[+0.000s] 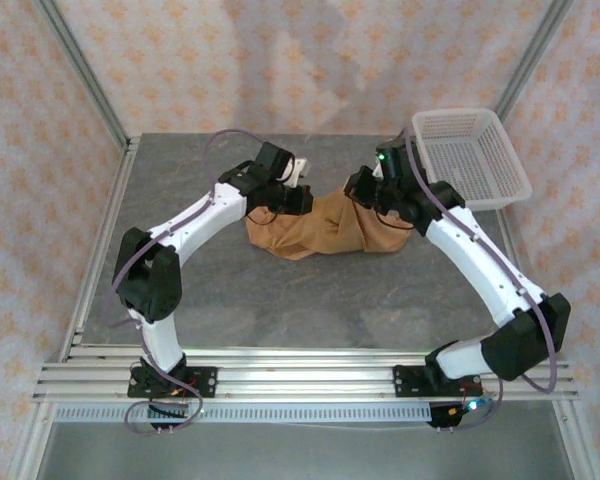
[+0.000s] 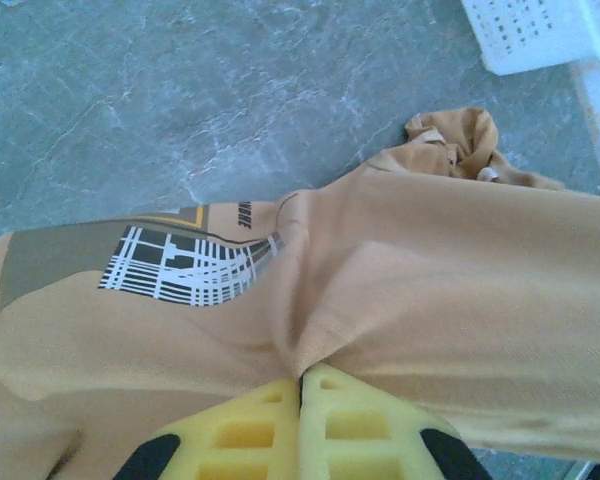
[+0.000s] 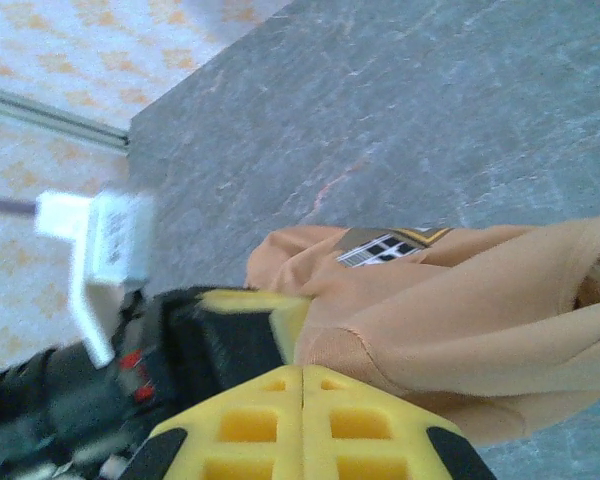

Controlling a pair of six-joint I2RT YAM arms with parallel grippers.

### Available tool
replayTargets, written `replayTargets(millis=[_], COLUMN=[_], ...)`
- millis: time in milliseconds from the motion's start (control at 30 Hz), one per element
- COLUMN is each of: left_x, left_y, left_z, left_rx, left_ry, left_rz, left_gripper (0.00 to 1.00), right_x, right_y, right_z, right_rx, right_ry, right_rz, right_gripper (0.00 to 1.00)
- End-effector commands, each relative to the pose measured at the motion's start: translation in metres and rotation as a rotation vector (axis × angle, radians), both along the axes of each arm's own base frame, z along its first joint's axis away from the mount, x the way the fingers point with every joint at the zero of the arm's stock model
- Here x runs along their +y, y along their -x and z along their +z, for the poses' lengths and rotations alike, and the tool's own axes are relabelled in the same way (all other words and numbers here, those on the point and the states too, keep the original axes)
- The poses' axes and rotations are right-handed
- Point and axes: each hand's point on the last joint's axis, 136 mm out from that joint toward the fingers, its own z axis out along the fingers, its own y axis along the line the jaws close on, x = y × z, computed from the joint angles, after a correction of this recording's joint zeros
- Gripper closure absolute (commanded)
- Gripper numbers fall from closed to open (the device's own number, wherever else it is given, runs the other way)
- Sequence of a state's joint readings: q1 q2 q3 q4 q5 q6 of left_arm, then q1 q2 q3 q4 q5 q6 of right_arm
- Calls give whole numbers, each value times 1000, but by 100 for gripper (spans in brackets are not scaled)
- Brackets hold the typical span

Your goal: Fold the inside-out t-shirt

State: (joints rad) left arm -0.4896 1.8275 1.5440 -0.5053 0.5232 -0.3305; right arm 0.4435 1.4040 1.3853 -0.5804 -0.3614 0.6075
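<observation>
Here we are pinching the soft, creased orange-tan t-shirt with the left gripper and right gripper, their waffled yellow jaws closing flat on cloth bunched mid-way across the veined grey table.

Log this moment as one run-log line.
left tool: shut, pinching t-shirt | right tool: shut on t-shirt | t-shirt: bunched, not yet folded | basket: far right corner
</observation>
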Motion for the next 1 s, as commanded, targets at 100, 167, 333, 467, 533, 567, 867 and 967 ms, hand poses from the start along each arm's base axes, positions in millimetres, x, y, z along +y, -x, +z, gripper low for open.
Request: replayTargets(millis=[100, 167, 333, 467, 533, 567, 867, 967], left_x=[-2, -14, -34, -46, -49, -49, -65, -64], left_y=[20, 31, 33, 20, 12, 7, -21, -18], left_z=[10, 11, -10, -29, -38, -38, -63, -54], left_rx=[-103, -134, -118, -90, -79, -83, -53, -48], left_ry=[-9, 11, 6, -13, -34, -43, -80, -85], left_rz=[-31, -76, -100, -89, -80, -72, -58, -70], left_gripper=[46, 41, 40, 38, 37, 37, 67, 100], right_x=[-8, -5, -5, -7, -6, -6, -7, -15], right_y=[-43, -47, -47, -44, -42, -41, -28, -24], right_z=[-59, -68, -64, -59, -56, -55, -46, -57], right_rx=[152, 179, 162, 154, 151, 149, 128, 142], right_ry=[-38, -44, -52, -48, -56, -62, -101, -50], right_rz=[-55, -41, -40, -35, -33, -33, -30, -35], right_gripper=[100, 100, 100, 100, 100, 100, 100, 100])
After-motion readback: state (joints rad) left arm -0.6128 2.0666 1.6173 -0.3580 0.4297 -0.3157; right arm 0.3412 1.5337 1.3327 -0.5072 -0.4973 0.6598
